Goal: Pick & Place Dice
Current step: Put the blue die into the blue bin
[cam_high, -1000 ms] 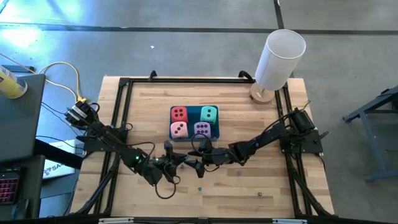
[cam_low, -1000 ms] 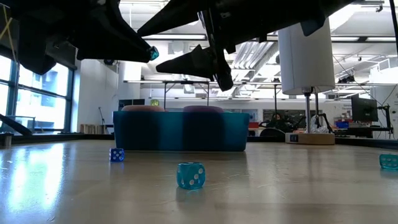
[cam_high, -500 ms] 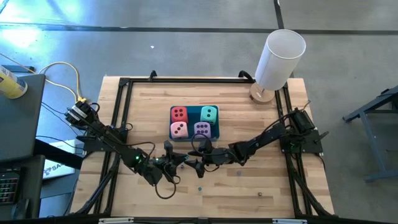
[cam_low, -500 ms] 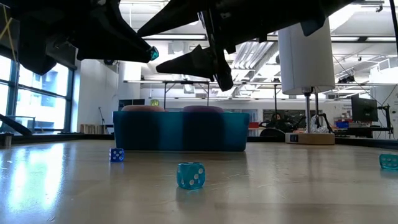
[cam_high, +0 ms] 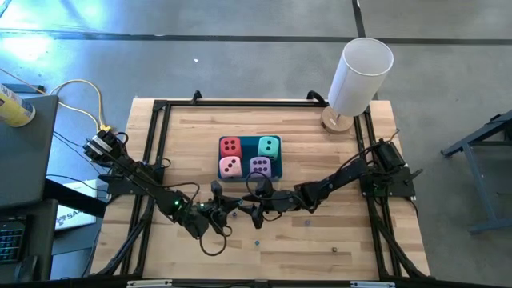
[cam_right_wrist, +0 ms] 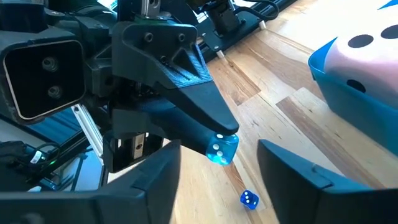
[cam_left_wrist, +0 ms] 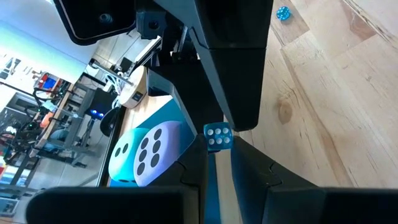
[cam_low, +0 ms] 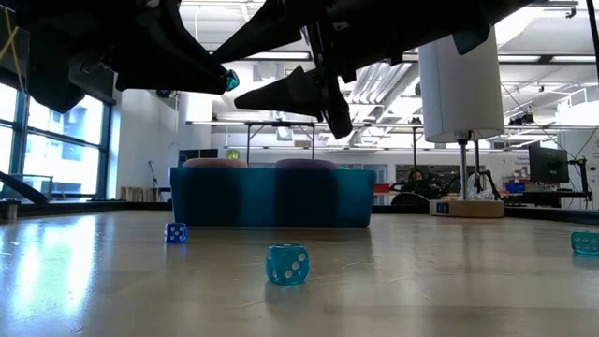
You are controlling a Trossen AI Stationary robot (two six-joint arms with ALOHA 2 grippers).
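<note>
Left gripper (cam_right_wrist: 219, 148) pinches a tiny blue die (cam_left_wrist: 217, 137) in front of the blue tray (cam_high: 276, 170); right gripper (cam_right_wrist: 217, 180) faces it — fingers apart. Four dice (cam_high: 230, 146) sit inside the tray.

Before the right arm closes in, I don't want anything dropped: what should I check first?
1. Left gripper clamped on the small translucent blue die: ok.
2. Right gripper open and facing that die: ok.
3. Held die already between the right fingers: cannot tell.
4. Red, teal, pink and purple soft dice seated in the blue plastic tray: ok.
5. Wooden table free of strays: not ok, a loose blue die lies there.
</note>
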